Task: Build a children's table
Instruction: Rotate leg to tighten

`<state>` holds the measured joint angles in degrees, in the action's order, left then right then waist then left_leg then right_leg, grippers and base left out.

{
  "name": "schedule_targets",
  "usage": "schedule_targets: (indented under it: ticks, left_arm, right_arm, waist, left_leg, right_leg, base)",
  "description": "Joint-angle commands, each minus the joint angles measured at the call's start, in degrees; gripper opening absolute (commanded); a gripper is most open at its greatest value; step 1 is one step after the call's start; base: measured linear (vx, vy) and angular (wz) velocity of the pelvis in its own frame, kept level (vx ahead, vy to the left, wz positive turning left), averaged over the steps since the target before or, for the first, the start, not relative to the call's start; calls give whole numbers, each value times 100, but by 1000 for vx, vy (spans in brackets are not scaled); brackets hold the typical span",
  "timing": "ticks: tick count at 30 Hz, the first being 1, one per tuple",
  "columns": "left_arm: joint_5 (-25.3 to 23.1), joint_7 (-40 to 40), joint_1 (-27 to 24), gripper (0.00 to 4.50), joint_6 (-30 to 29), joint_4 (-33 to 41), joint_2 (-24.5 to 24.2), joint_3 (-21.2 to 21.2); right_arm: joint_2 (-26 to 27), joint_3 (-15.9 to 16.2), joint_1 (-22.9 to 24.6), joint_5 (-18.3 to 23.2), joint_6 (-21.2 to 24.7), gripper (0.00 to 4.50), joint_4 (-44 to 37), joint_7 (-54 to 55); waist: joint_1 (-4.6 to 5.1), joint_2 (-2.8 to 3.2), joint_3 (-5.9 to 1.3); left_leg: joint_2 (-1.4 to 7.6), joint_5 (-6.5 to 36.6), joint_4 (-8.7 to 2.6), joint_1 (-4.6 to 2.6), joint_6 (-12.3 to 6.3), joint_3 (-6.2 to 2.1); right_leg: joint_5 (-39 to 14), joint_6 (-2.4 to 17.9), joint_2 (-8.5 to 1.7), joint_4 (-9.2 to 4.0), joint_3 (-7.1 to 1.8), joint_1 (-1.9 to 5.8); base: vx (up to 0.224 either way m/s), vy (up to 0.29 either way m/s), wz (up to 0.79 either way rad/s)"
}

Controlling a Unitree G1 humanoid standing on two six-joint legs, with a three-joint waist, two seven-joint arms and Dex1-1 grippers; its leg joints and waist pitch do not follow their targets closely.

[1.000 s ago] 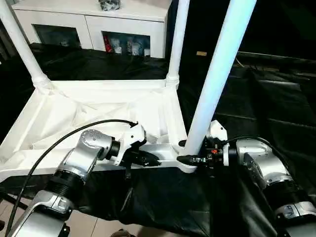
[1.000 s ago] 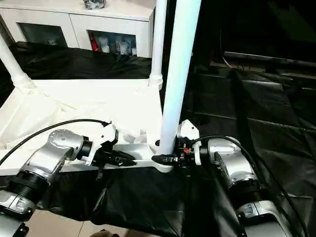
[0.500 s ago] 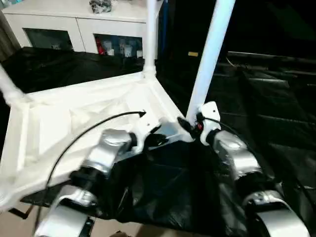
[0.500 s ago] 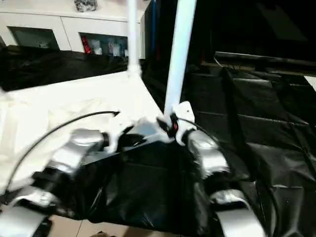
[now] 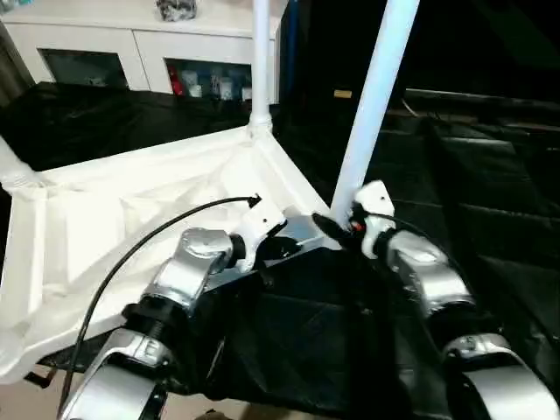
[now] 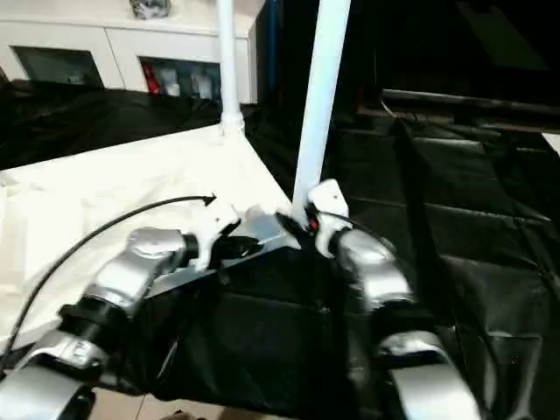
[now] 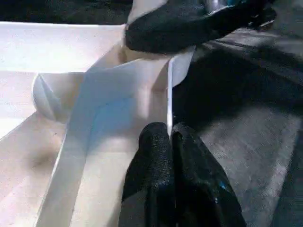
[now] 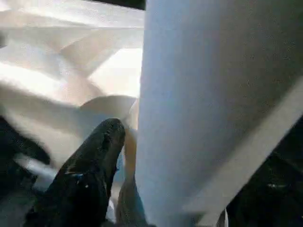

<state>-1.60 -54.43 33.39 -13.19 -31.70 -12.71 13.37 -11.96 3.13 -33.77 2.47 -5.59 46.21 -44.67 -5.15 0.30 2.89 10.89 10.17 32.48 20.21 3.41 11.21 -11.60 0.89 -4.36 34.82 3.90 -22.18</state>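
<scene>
The white tabletop (image 5: 105, 219) lies upside down on black sheeting, ribs up. Three white legs stand in its corner sockets: one at the back (image 5: 260, 61), one at the far left (image 5: 10, 166) and one at the near right corner (image 5: 372, 114). My left gripper (image 5: 284, 249) is shut on the thin rim of the tabletop (image 7: 118, 94) close to that near right corner, both fingers (image 7: 156, 156) pinching the edge. My right gripper (image 5: 337, 227) sits open at the foot of the near right leg (image 8: 208, 109). One finger (image 8: 90, 179) stands just off the tube.
A white cabinet (image 5: 131, 44) with glass-fronted doors stands at the back left. Black sheeting (image 5: 472, 175) covers the surface to the right and front. A black cable (image 5: 131, 254) arcs over my left forearm. Pale floor (image 5: 35, 402) shows at the lower left.
The tabletop has turned, its near right corner swinging away from me. Both grippers stay at the same corner, left on the rim, right at the leg's foot.
</scene>
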Motion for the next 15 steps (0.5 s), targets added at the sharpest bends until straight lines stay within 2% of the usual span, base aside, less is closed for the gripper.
schedule_targets:
  ticks: [1, 3, 5, 6, 9, 12, 15]
  left_arm:
    - [330, -514, 9, 0, 268, 366, 7, 97]
    - [432, -990, -52, 0, 264, 472, -211, 166]
    - [467, -1188, -64, 0, 265, 487, -313, 187]
    - [485, -1277, -65, 0, 268, 486, -354, 187]
    - [503, -1550, -49, 0, 267, 450, -506, 207]
    - [513, -1735, -44, 0, 251, 454, -623, 233]
    - [527, -1820, -49, 0, 252, 466, -663, 225]
  right_arm:
    - [98, 641, 260, 34, 129, 302, -56, -1108]
    - [-140, 764, 377, 169, 198, 302, -298, -1845]
    - [-260, 836, 439, 243, 290, 302, -427, -2205]
    - [-309, 858, 459, 272, 337, 302, -469, -2385]
    - [-498, 1011, 563, 328, 511, 280, -676, -3005]
    - [-637, 1155, 646, 345, 670, 252, -841, -3397]
    - [-689, 1208, 692, 374, 786, 232, -941, -3579]
  waist:
    - [-38, -52, -350]
    - [-70, -50, -359]
    - [-78, -52, -343]
    - [-92, -35, -344]
    - [-124, -44, -321]
    - [-165, -39, -315]
    - [-181, -46, -321]
  left_leg:
    - [249, 932, -299, 14, -476, -108]
    - [266, 838, -282, 23, -594, -107]
    - [275, 845, -284, 21, -648, -97]
    - [288, 899, -287, -4, -608, -95]
    - [291, 1136, -311, -21, -465, -102]
    - [301, 1257, -325, -47, -398, -102]
    - [303, 1206, -331, -40, -355, -108]
  right_leg:
    - [-544, 1363, -435, -386, -285, 271]
    - [-424, 1418, -430, -359, -268, 286]
    - [-423, 1463, -422, -360, -270, 263]
    - [-534, 1479, -426, -367, -268, 240]
    - [-1023, 1405, -432, -412, -271, 235]
    - [-1195, 1341, -434, -428, -286, 213]
    - [-1202, 1320, -449, -427, -287, 220]
  base:
    - [0, 0, 0]
    - [0, 0, 0]
    - [0, 0, 0]
    - [0, 0, 0]
    - [0, 0, 0]
    - [0, 0, 0]
    - [0, 0, 0]
